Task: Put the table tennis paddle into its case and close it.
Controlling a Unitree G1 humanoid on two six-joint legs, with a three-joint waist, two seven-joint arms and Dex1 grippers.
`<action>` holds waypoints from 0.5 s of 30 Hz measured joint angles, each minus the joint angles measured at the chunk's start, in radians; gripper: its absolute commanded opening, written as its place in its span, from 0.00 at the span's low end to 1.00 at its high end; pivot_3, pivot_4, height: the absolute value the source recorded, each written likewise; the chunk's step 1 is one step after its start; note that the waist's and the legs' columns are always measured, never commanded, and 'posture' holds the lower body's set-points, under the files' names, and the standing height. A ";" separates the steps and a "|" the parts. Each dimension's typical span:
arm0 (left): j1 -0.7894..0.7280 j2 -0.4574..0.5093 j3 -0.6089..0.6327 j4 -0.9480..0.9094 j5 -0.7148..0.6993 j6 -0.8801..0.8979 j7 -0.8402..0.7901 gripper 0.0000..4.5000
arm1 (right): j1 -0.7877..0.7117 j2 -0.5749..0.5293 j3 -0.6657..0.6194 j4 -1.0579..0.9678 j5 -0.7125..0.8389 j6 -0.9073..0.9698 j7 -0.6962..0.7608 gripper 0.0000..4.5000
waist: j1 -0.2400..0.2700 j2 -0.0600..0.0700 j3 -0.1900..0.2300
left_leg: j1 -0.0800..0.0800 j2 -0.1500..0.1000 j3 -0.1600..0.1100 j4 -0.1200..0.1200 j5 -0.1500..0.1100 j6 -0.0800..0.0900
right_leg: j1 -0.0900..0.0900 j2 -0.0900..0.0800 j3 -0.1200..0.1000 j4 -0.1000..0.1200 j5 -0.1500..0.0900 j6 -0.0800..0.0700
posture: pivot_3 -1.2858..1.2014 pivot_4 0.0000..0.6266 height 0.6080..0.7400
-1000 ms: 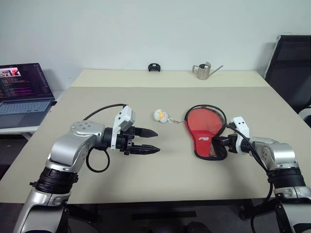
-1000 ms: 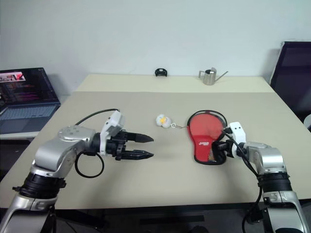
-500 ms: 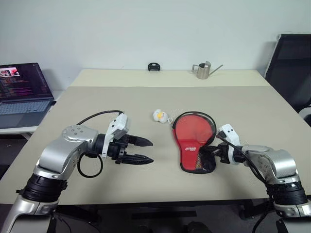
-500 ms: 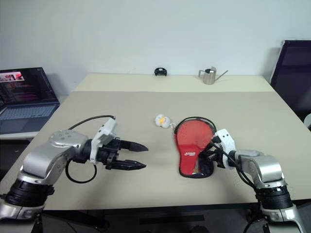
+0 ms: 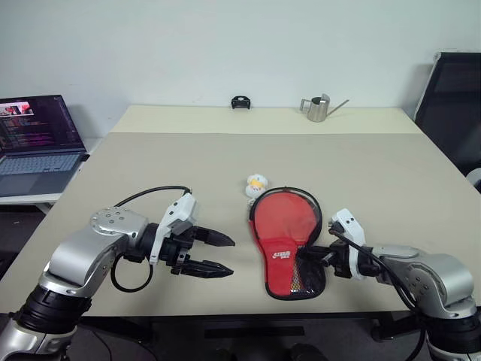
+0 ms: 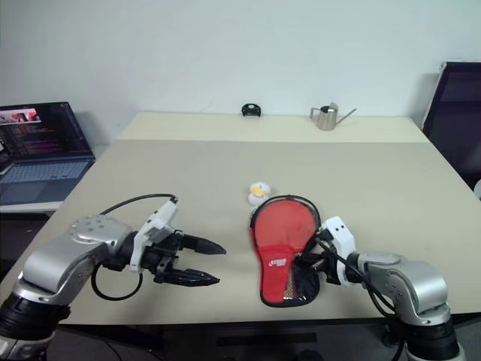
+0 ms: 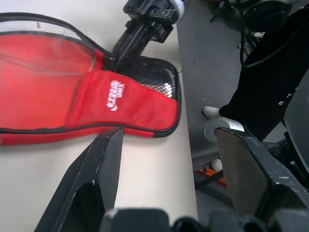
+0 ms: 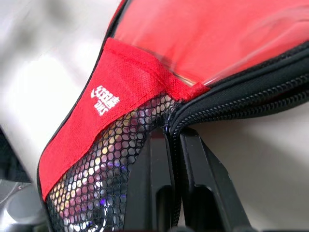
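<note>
- Case point(image 5: 285, 241), a paddle-shaped red pouch with black zipper edging, lies flat near the front edge of the table point(image 5: 225, 162), its round end toward the far side and its narrow end toward the robot.
- White logo lettering crosses the case's red band, and below it a black mesh pocket point(image 5: 308, 277) covers the narrow end.
- Right gripper point(image 5: 319, 256) meets the case at its right edge, where the red band joins the mesh.
- Its two black fingers point(image 8: 159, 193) are pressed together on the case's black zipper edging, as the right wrist view shows up close.
- Table tennis paddle: a clear window over the round part shows red beneath, but I cannot tell whether that is the blade or the lining.
- Left gripper point(image 5: 222, 256) hovers above the table to the left of the case, apart from it, and points toward it.
- Its fingers point(image 7: 104, 164) stand well apart with nothing between them; in the left wrist view the case lies beyond their tips.
- Small white-yellow keychain toy sits just past the round end of the case.
- Metal watering can point(image 5: 319, 109) and a small black object point(image 5: 240, 102) stand at the far edge of the table.
- Open laptop point(image 5: 37, 143) rests on a separate surface to the left.
</note>
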 measured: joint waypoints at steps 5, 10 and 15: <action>0.016 0.004 0.000 -0.015 -0.002 -0.003 -0.001 0.73 | 0.039 0.043 -0.054 -0.062 0.031 0.062 -0.047 0.01 | 0.001 0.000 0.000 | 0.000 0.000 0.000 0.000 0.000 0.000 | 0.000 0.000 0.000 0.000 0.000 0.000 | 0.52 0.24 1.00; 0.022 0.004 0.000 -0.016 -0.003 -0.007 -0.001 0.73 | 0.070 0.103 -0.088 -0.107 0.053 0.114 -0.095 0.01 | 0.001 0.000 0.000 | 0.000 0.000 0.000 -0.001 0.000 0.000 | 0.000 0.000 0.000 0.000 0.000 0.000 | 0.52 0.24 1.00; 0.030 0.004 0.000 -0.015 -0.002 -0.013 -0.002 0.73 | 0.088 0.153 -0.117 -0.143 0.063 0.157 -0.137 0.01 | 0.001 0.000 0.000 | 0.000 0.000 0.000 -0.001 0.000 0.000 | 0.000 0.000 -0.001 0.000 0.000 0.000 | 0.52 0.24 1.00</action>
